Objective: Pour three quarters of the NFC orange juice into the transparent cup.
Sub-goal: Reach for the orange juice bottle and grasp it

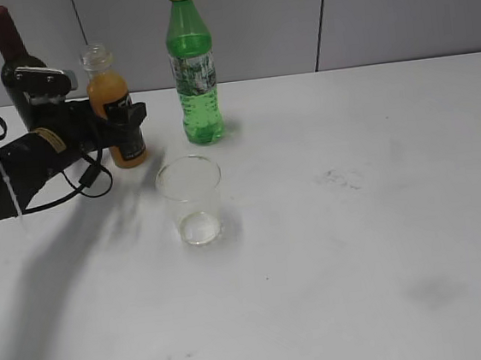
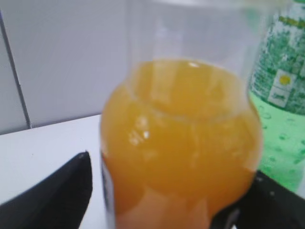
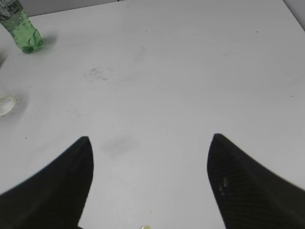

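I count one transparent cup (image 1: 191, 200) nearest me, three bottles beyond. My left pincer (image 1: 124, 123) is open around the NFC orange juice (image 1: 114, 107), far left; green bottle (image 1: 192, 65) right, wine bottle (image 1: 15, 62) behind. Right pincer (image 3: 150, 183) gapes over white tabletop (image 1: 358, 236); grey wall (image 1: 378, 11) farthest.

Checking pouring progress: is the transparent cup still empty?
Empty: the transparent cup shows clear through to the table, no orange inside, while the NFC orange juice stands upright and nearly full.

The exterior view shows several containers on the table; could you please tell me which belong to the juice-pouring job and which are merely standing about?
Part of the job:
NFC orange juice
transparent cup
left gripper

Standing about:
green bottle
wine bottle
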